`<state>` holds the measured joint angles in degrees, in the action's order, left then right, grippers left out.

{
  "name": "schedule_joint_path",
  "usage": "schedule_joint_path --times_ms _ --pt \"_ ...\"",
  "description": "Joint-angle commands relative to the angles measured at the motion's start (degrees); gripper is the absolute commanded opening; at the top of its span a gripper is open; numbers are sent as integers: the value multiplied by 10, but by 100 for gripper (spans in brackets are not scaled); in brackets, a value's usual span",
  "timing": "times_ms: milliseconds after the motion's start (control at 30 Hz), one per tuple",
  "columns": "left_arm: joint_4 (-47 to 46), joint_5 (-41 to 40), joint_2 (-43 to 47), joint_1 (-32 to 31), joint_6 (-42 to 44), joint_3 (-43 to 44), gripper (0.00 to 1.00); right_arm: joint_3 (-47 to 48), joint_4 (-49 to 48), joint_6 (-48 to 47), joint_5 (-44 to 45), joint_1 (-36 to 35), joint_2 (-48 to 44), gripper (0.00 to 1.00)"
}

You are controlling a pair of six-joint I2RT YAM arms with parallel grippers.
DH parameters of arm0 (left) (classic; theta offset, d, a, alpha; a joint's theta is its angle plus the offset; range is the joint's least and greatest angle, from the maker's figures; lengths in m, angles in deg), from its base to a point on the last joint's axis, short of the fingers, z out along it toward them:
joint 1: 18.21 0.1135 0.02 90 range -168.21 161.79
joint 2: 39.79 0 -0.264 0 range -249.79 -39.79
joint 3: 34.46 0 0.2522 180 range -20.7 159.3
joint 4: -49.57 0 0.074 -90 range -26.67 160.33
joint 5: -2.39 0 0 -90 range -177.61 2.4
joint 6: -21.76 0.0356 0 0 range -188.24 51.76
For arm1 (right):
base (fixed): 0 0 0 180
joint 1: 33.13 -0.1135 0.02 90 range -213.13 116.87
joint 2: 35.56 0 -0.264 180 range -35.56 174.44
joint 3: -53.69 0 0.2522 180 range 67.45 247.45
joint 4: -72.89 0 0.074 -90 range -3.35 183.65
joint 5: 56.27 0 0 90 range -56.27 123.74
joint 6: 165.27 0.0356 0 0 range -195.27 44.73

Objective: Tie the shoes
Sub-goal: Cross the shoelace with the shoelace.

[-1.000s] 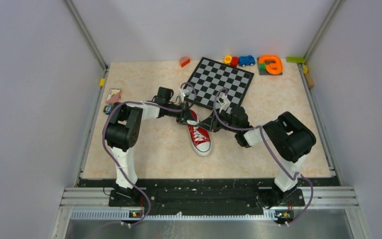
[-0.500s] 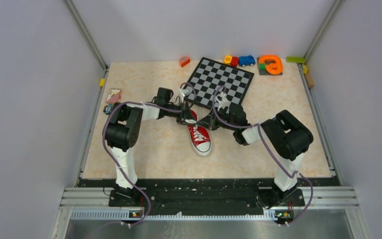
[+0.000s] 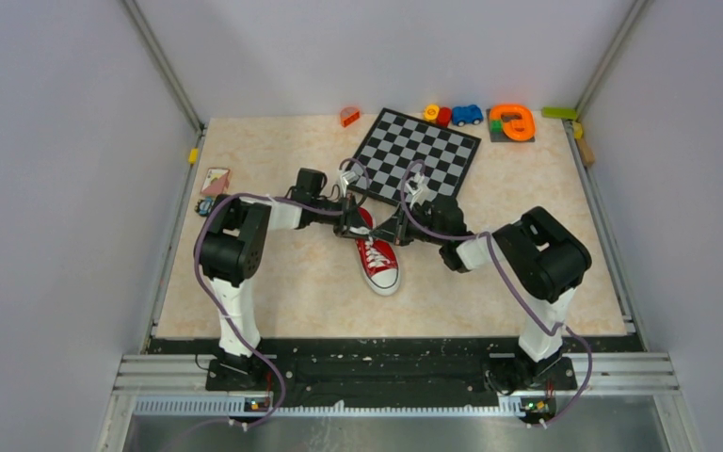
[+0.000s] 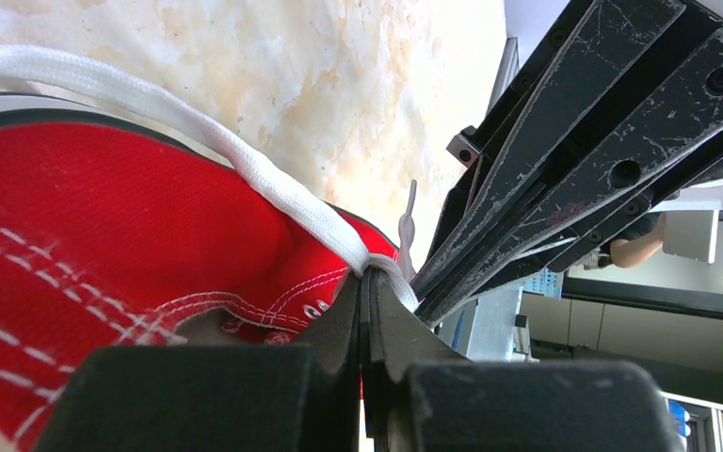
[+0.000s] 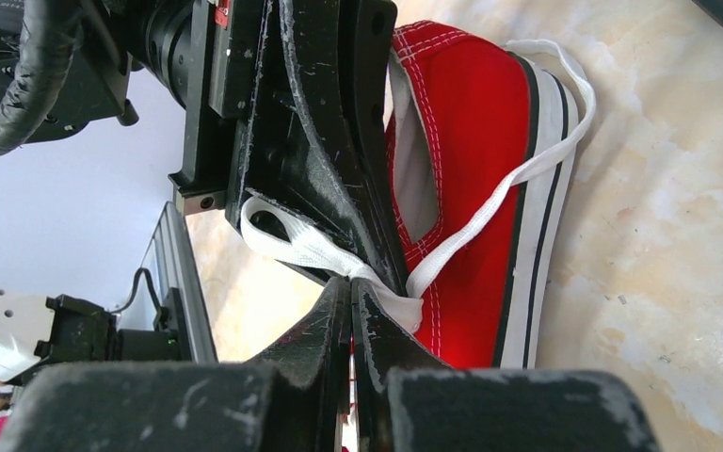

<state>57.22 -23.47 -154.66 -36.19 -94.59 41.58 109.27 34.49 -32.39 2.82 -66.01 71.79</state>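
Observation:
A red canvas sneaker [image 3: 377, 256] with white laces lies mid-table, toe toward the near edge. It also shows in the left wrist view [image 4: 104, 235] and the right wrist view [image 5: 475, 141]. My left gripper [image 3: 350, 222] is at the shoe's heel end, shut on a white lace [image 4: 273, 184]. My right gripper [image 3: 388, 233] meets it from the right, shut on the other white lace [image 5: 311, 250]. The two sets of fingers nearly touch over the shoe's opening. A lace strand [image 5: 527, 160] loops round the sole edge.
A checkered board [image 3: 418, 154] lies just behind the grippers. Small toys stand along the back edge: an orange block [image 3: 349, 116], a blue car [image 3: 466, 114], an orange ring piece [image 3: 512, 122]. A card [image 3: 215, 179] lies at the left edge.
Both grippers have stayed nearly in place over the shoe's heel end, now holding the laces. The shoe has not moved.

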Motion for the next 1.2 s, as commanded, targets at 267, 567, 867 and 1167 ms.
schedule_joint_path --times_ms 267,567,867,1167 --pt "37 28 48 -6 19 -4 0 25 16 -63 21 -3 -19 5" --pt "58 47 50 -7 26 0 0 24 -22 -88 -5 -3 -13 14" --pt "57 45 48 -6 23 0 0 27 -3 -102 0 -3 -10 18" --pt "58 39 43 -6 21 7 0 15 20 -107 14 -3 -25 28"
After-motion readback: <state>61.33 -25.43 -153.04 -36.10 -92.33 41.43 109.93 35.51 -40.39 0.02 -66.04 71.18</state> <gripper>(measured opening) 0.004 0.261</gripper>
